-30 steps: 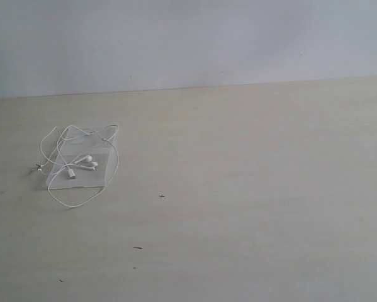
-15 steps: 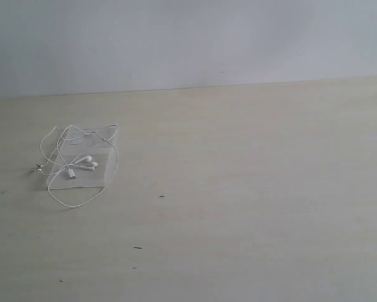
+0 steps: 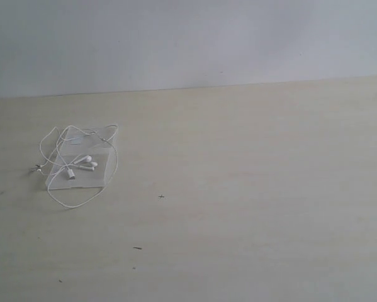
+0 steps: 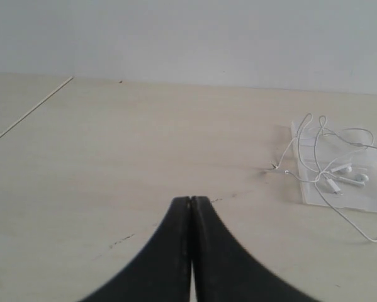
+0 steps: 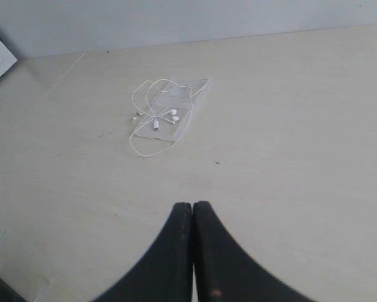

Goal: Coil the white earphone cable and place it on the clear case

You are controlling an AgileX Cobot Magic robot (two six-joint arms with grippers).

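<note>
I see my left hand (image 4: pixel 191 207) and right hand (image 5: pixel 192 211) clenched empty, the white earphone cable (image 3: pixel 86 159) looped across the clear case (image 3: pixel 90 180).

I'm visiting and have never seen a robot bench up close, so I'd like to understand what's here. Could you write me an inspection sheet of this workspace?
Surface: pale wood-look table, flat and mostly bare.
Job's things: white earphone cable loosely looped, partly on the clear case, with loops spilling over its edges onto the table; the case lies flat.
Clutter: a few small dark specks on the table, nothing else.
Grippers: left gripper shut, holding nothing, away from the case; right gripper shut, holding nothing, also away from it.
Cables: only the earphone cable; no robot cables seen.
Surroundings: plain pale wall behind the table.
</note>
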